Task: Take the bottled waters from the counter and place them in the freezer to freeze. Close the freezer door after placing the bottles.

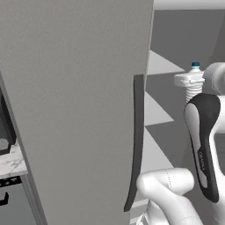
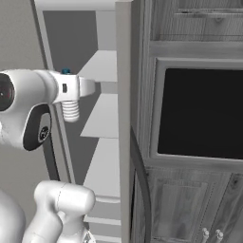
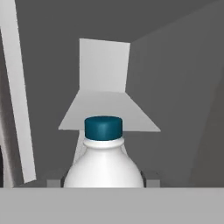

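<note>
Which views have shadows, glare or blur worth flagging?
Left base view: hard-edged shadows across the freezer shelves, door flat and even. Right base view: oven window plain black, no glare. Hand view: bottle sharp, its body looks plain white; freezer interior dim grey.

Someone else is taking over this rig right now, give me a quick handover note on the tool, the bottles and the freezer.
Tool: shut on a small white ribbed plastic water bottle with a blue cap, held upright.
Position: the bottle is in front of the white-grey freezer shelves, at the open right compartment of the light-grey refrigerator, not yet set down.
Freezer door: the tall light-grey panel with the long dark bar handle stands wide open.
Done: this bottle was picked up and carried to the freezer.
Left: set it on a shelf, release, handle any other bottle, then close the door.
</note>
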